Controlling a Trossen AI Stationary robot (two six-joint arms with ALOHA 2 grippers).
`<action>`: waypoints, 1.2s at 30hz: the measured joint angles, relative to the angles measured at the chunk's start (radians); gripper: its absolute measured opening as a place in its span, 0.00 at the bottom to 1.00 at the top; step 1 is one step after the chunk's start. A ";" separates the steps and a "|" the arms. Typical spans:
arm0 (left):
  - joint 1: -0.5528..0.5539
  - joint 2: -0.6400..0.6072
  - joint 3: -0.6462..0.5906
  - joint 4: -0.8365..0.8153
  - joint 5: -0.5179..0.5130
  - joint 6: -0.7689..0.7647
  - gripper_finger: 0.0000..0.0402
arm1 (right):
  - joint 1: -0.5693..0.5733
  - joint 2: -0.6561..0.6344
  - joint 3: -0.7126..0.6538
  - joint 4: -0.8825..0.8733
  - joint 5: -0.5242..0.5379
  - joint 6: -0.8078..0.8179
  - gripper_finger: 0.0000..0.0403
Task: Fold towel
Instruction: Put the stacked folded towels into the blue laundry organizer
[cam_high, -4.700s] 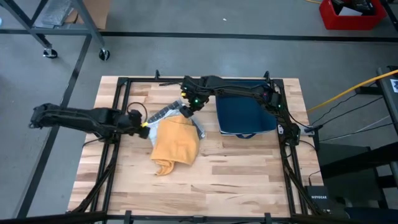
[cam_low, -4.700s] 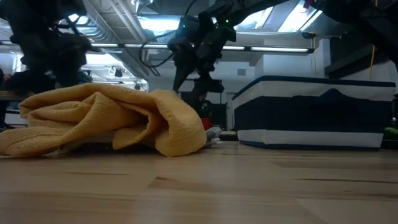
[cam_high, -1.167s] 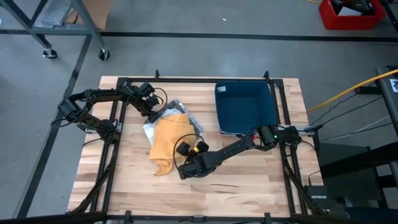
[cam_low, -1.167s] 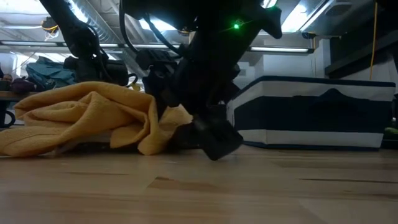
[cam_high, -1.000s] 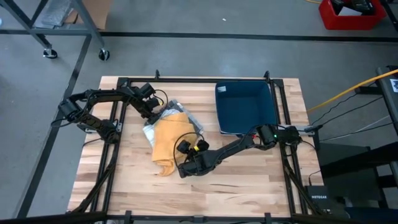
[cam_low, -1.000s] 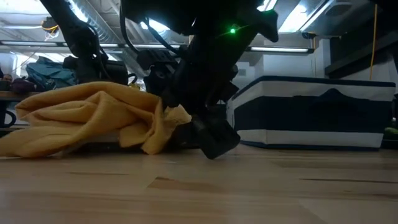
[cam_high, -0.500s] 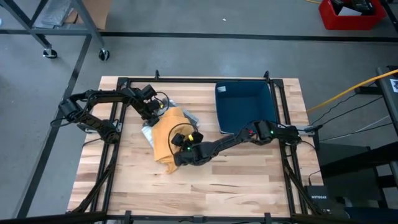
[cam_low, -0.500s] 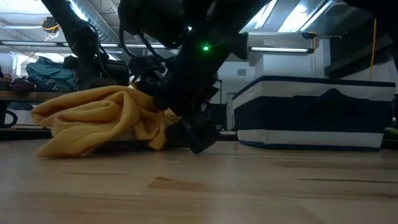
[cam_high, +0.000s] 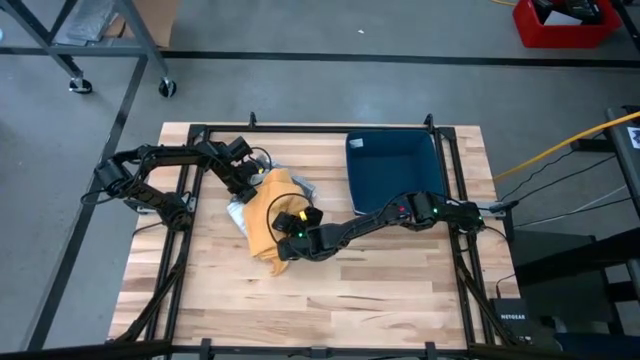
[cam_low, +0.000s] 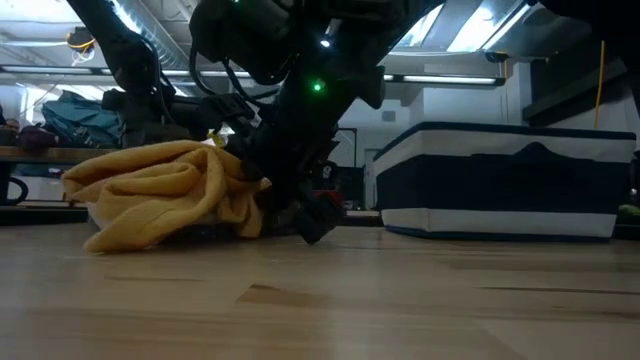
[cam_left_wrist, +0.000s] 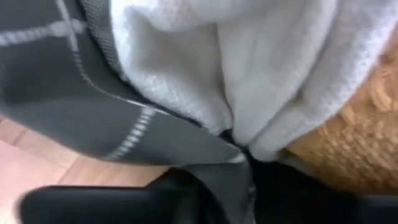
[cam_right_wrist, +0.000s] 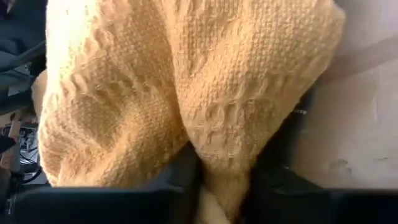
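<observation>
a: entry. the crumpled mustard-yellow knitted towel (cam_high: 268, 215) lies bunched on the pale wooden counter (cam_high: 380, 280), left of centre, partly on top of a grey-and-white cloth (cam_high: 243, 207).

b: jaws?

a: right gripper (cam_high: 288, 226) is at the towel's near-right edge; its wrist view shows yellow knit (cam_right_wrist: 186, 93) pulled down between the two dark fingers, so i read it as pinching a fold of the towel. left gripper (cam_high: 246, 183) is at the far-left edge; its wrist view shows grey striped fabric (cam_left_wrist: 74, 106) and white pile caught between its fingers, with yellow only alongside. it looks to be nipping the cloth underneath, not the towel.

b: step?

a: judged as taking hold of edges, before any spreading. no fold made yet; the towel is a heap.

b: next move needs?

a: lift and draw the two holds apart to flatten it. if the left arm holds the wrong layer, the grey cloth comes up too; likely a re-grip on a yellow corner.

b: surroundings?

a: dark blue rectangular bin (cam_high: 393, 172) to the right, near the right arm's reach path. the black frame rails (cam_high: 200, 130) edge the counter.
</observation>
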 joint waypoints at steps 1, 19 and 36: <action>0.000 -0.005 0.000 0.000 0.000 -0.011 0.17 | 0.001 0.000 0.000 0.000 0.008 -0.007 0.21; 0.000 -0.247 0.000 0.015 0.180 -0.112 0.01 | -0.002 0.002 0.105 0.001 0.157 -0.157 0.09; 0.002 -0.386 0.034 0.160 0.243 -0.247 0.01 | -0.066 0.002 0.261 -0.078 0.206 -0.374 0.09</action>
